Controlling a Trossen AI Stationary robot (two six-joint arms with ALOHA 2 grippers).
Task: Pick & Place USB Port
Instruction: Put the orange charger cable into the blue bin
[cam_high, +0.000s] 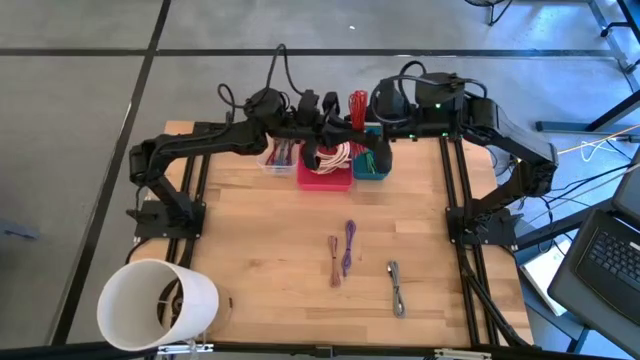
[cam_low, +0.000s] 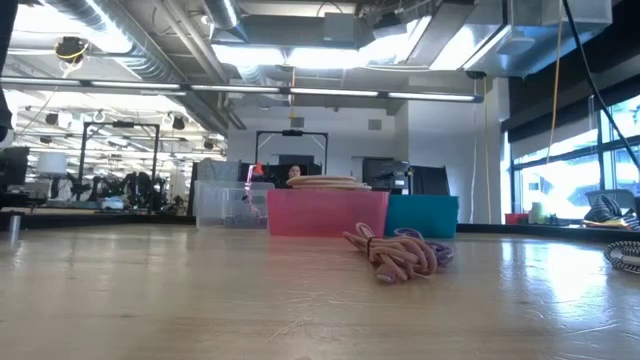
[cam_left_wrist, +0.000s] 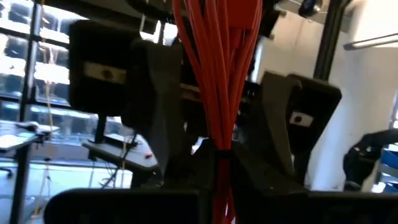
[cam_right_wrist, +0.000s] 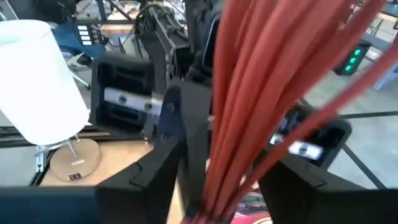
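Step in hand: handover above the bins at 12 o'clock. The red cable bundle (cam_high: 358, 104) is clamped in the left claw (cam_high: 335, 118). The right claw (cam_high: 375, 118) stands apart around it. Next move: probably close right, release left.

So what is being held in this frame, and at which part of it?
A red cable bundle, above the bins. The left gripper is shut on it near its tie; the right gripper straddles the same bundle, with its fingers apart.
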